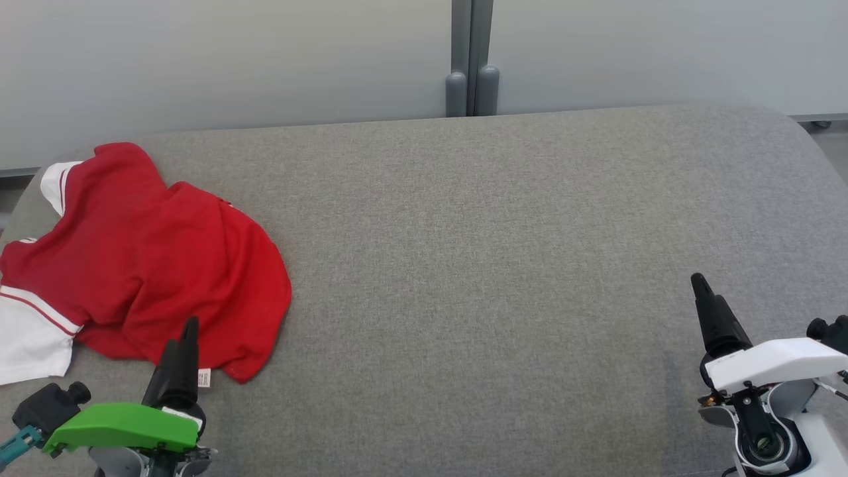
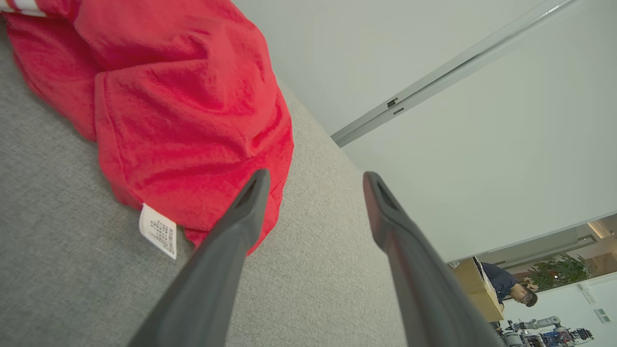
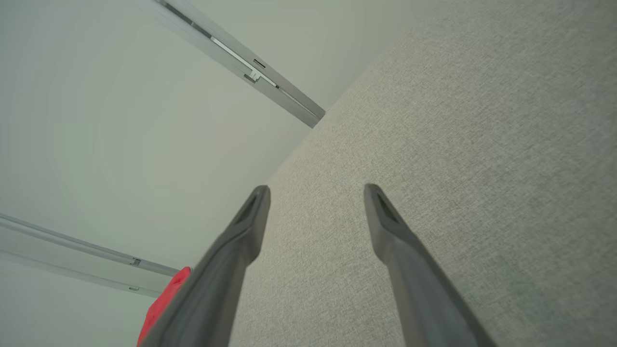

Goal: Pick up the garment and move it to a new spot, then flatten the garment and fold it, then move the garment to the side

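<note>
**Item:** garment [image 1: 152, 265], red with white striped sleeve trim [image 1: 30, 334]. 
**Place:** the left end of the bench [image 1: 497, 265], running up to the bench's left edge. It lies in a crumpled heap, with folds overlapping and a white care label [image 2: 158, 230] turned out at the hem nearest the bench's front edge.

**Left hand** [image 2: 315, 178]: at the front left of the bench, with its fingers spread wide and nothing between them. One finger crosses the garment's hem in the left wrist view; contact cannot be told.

**Right hand** [image 3: 316, 189]: at the front right of the bench, over bare grey cloth. Its fingers are spread wide and it grasps nothing.

**Other:**
- A pale wall with a grey post [image 1: 472, 59] runs behind the bench's back edge.
- A person [image 2: 508, 288] stands far off beyond the bench.

**Progress:** judged to be at the very start.
- The garment is not lifted, flattened or folded, and the bench's middle is bare.
- All of the steps remain: the pick-up, carrying the garment to a new spot, spreading it flat, folding it, and setting it aside.
- The left hand looks best placed to take the hem first.
</note>
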Available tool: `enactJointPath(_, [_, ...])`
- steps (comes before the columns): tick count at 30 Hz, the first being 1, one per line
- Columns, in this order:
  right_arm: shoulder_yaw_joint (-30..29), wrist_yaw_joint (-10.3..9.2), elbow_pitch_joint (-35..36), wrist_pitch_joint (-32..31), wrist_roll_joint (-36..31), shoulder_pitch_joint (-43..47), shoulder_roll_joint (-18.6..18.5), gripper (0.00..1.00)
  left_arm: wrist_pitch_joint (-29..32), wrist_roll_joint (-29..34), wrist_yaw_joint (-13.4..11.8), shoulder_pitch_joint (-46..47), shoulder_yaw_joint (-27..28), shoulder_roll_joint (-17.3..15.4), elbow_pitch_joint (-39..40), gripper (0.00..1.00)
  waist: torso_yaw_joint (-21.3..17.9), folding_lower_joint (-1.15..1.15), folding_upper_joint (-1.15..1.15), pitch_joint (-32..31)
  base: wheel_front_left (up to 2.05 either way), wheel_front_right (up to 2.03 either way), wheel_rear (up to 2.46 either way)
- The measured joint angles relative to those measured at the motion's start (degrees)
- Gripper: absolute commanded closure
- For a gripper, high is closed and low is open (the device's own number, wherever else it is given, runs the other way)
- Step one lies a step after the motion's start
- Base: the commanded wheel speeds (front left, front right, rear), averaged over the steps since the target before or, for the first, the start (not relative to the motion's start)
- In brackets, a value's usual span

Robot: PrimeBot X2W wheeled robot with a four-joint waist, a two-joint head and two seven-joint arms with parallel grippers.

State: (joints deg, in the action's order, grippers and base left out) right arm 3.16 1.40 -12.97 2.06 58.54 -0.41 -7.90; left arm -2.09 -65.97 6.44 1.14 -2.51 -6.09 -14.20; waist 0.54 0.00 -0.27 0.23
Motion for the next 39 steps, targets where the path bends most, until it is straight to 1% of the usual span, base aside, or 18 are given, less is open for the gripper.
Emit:
enactJointPath(3, [0.8,-0.37,0.2,0.5,-2.6,0.1,-0.5,0.00,-0.6,2.9,-0.5,0.0,-0.6,0.0,0.3,0.00,0.0,0.00,0.00,0.0,0.00,0.00,0.00])
enactJointPath(17, [3.0,-2.01,0.7,3.0,-14.1,1.0,-2.3,0.00,-3.1,15.8,-1.2,-0.1,-2.7,-0.7,2.0,0.00,0.1,0.00,0.00,-0.3,0.00,0.00,0.00])
enactJointPath(19, [3.2,-2.13,0.8,3.4,-15.6,1.0,-2.8,0.00,-3.5,17.6,-1.2,-0.1,-3.0,-0.8,2.1,0.00,0.0,0.00,0.00,-0.4,0.00,0.00,0.00])
enactJointPath(20, [3.2,-2.56,0.9,3.6,-16.6,1.0,-2.9,0.00,-3.6,18.3,-1.2,-0.2,-3.1,-0.8,2.1,0.00,0.0,0.00,0.00,-0.4,0.00,0.00,0.00])
enactJointPath(24, [3.6,-2.72,1.0,4.4,-19.5,1.1,-3.0,0.00,-4.3,21.7,-1.2,-0.3,-3.4,-1.0,2.5,0.00,0.0,0.00,0.00,-0.4,0.00,0.00,0.00])
enactJointPath(27, [4.2,-3.50,1.2,4.9,-21.8,1.3,-3.3,0.00,-5.0,24.2,-1.2,-0.4,-3.6,-1.2,2.9,0.00,0.0,0.00,0.00,-0.5,0.00,0.00,0.00])
enactJointPath(34, [5.0,-4.12,1.6,6.1,-27.5,2.1,-4.2,0.00,-6.2,29.6,-1.3,-1.5,-4.5,-1.9,3.6,0.00,-0.1,0.00,0.00,-0.5,0.00,0.00,0.00])
enactJointPath(39, [5.6,-5.03,1.9,7.1,-31.4,2.2,-4.8,0.00,-7.1,33.5,-1.2,-1.5,-4.9,-2.0,3.7,0.00,-0.1,0.00,0.00,-0.6,0.00,0.00,0.00])
